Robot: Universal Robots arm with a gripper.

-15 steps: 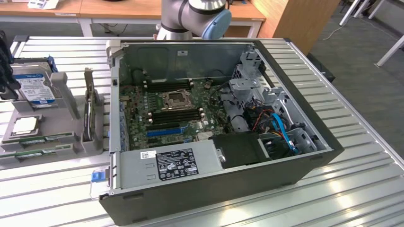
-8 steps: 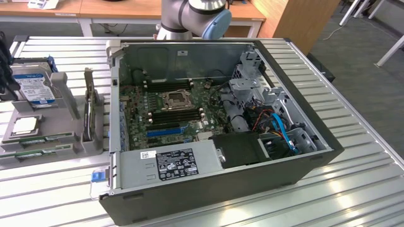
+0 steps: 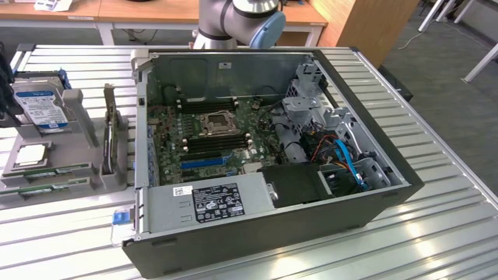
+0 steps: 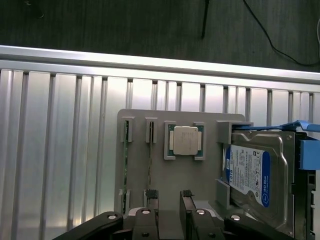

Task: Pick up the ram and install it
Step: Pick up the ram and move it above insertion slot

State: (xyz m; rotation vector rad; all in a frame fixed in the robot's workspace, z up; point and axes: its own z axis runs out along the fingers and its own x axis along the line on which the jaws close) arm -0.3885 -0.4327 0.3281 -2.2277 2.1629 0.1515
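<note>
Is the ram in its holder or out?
In. Two ram sticks stand on edge in slots of the grey holder, and the gripper near them is open, holding nothing.

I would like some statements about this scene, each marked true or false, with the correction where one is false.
1. The gripper holds the ram. False: it is open and empty; two ram sticks stand in the gray tray.
2. A processor chip lies in the tray between the ram and the hard drive. True.
3. The computer case is closed. False: it is open, its motherboard showing.
4. The hard drive carries a blue label. True.
</note>
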